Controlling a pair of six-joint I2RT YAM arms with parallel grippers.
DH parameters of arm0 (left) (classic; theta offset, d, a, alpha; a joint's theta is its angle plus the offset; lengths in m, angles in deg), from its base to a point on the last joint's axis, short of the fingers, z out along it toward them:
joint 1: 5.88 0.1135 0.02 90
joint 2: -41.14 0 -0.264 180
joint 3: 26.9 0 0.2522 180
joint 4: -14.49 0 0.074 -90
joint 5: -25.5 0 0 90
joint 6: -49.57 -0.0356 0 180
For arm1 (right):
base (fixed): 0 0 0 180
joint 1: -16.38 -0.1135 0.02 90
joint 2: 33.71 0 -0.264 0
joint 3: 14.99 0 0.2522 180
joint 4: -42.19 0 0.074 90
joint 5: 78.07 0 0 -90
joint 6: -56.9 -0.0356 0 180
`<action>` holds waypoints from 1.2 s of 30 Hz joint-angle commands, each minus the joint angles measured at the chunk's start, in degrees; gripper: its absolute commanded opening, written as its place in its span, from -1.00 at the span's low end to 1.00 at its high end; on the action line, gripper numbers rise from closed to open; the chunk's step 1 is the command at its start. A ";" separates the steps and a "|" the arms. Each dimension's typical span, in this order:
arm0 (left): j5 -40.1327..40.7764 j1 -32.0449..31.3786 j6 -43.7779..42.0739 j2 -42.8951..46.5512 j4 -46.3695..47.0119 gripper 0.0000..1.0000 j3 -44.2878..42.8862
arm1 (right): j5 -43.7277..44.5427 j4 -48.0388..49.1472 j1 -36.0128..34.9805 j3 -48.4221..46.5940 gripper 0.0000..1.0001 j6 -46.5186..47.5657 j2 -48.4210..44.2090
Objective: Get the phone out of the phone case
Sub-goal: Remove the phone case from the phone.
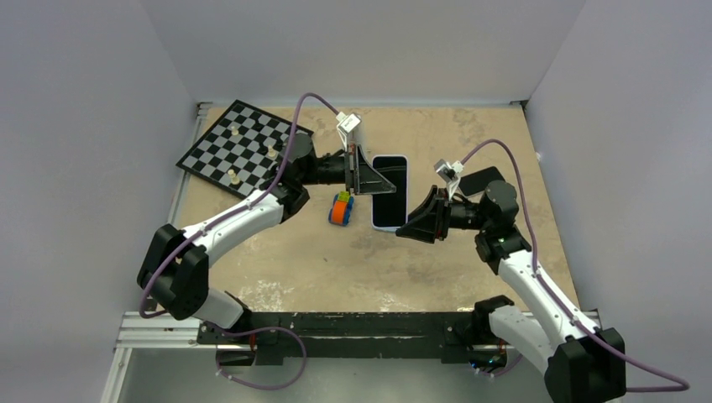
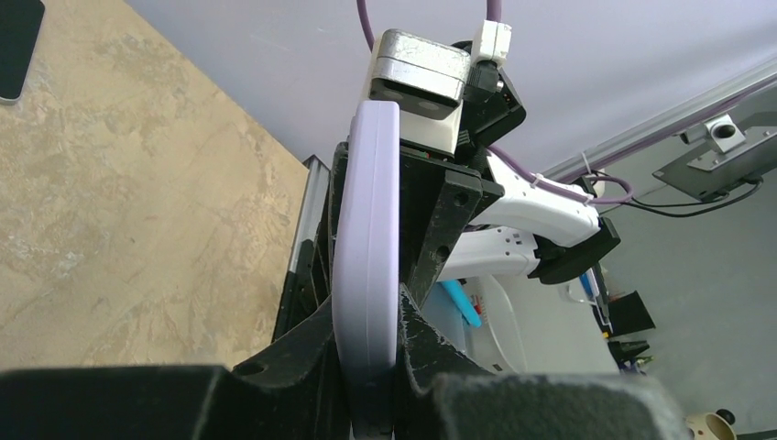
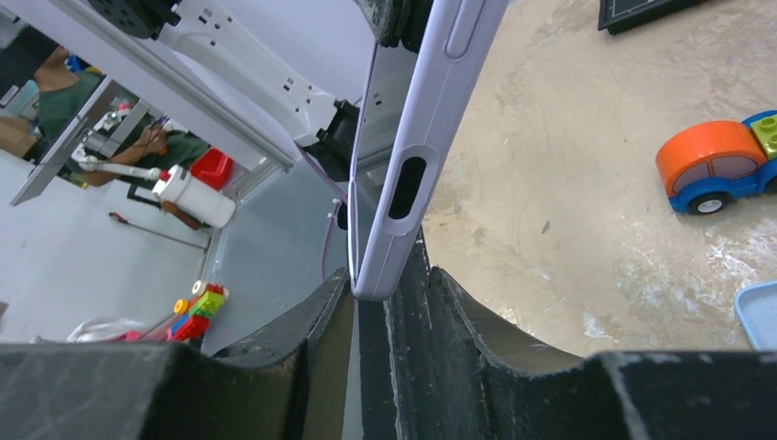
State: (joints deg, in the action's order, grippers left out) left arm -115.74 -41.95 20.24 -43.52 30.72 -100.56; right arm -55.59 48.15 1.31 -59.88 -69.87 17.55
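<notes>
**Both jaws meeting on the cased phone**

The left jaws are pinching the lilac phone case along one long edge. The right jaws are straddling its corner; whether they are gripping it is unclear. The phone is sitting in the case. A toy car is lying at 8 o'clock and a chessboard at 10, on the mottled tan table, with grey walls enclosing it.

Tan table: chessboard at far-left corner; toy car and blue-rimmed phone mid-table; dark phone near right edge.
</notes>
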 commanded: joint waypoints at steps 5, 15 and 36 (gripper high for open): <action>-3.87 -0.05 4.28 0.99 7.44 -1.00 -3.18 | -0.96 7.43 -0.41 -1.48 -0.38 -0.89 1.21; -9.17 -0.21 6.26 3.36 10.96 -1.00 -2.75 | -0.39 12.67 -1.63 -2.37 -0.64 -1.60 5.90; -14.74 -0.66 34.18 4.90 40.41 -1.00 1.54 | 11.98 4.76 -12.04 -11.57 -1.00 24.21 9.15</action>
State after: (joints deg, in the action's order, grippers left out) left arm -129.34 -39.55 45.85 -44.05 67.49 -98.61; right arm -57.78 60.87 -11.30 -66.46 -56.12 24.28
